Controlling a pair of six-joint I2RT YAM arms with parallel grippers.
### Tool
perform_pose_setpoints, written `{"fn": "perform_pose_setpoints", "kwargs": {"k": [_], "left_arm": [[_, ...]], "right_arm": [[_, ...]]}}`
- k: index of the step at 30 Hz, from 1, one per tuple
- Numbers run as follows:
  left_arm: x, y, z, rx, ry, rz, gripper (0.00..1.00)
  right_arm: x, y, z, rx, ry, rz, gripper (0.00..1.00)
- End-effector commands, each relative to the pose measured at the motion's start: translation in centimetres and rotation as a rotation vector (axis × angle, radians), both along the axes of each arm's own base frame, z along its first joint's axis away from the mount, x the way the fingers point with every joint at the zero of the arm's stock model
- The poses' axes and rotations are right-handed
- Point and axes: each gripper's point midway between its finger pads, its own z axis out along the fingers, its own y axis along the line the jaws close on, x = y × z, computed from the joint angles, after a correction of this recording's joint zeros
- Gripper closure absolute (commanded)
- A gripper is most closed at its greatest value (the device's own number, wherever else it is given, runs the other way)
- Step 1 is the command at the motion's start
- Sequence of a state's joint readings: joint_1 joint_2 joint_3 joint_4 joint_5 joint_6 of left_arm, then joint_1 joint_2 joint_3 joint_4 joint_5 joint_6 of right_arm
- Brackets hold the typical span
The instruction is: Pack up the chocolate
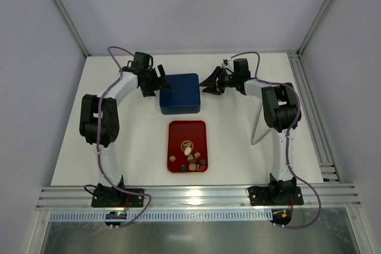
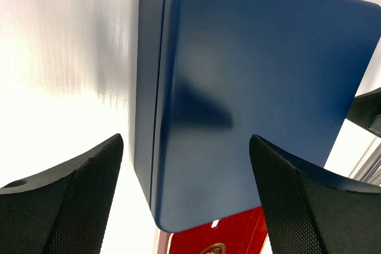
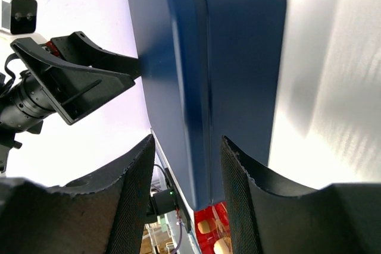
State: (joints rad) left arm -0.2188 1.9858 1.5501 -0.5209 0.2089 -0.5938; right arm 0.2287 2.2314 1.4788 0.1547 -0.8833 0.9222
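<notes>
The left end effector point(image 1: 162, 82) and right end effector point(image 1: 208, 83) are gaping empty beside the blue box point(image 1: 180, 93), while the chocolate point(image 1: 191, 160) is sitting in the red tray point(image 1: 177, 132).

The box point(image 1: 179, 93) sits on the table point(image 1: 238, 147), toward its far middle. Just in front of it, nearer the arm bases, lies the tray point(image 1: 178, 132), with the chocolate point(image 1: 191, 162) clustered in its near right part. The left pincer point(image 1: 162, 81) is just beside the box's left side, the right pincer point(image 1: 206, 85) just beside its right side.
</notes>
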Motion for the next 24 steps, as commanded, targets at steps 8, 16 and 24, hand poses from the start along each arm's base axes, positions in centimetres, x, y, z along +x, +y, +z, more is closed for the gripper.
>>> {"fn": "perform_pose_setpoints", "kwargs": {"k": [8,16,24], "left_arm": [[0.9,-0.3,0.3,0.012,-0.022,-0.004,0.16],[0.5,-0.1,-0.7,0.034,0.003,0.021,0.18],[-0.8,0.8,-2.7,0.074,0.057,0.063,0.22]], "right_arm": [[-0.2,-0.2,2.9,-0.101,-0.131,0.016,0.46],[-0.7,0.8,2.3,-0.218,-0.156,0.047,0.40],[-1.4,1.3,0.8,-0.301,-0.150,0.060,0.40]]}}
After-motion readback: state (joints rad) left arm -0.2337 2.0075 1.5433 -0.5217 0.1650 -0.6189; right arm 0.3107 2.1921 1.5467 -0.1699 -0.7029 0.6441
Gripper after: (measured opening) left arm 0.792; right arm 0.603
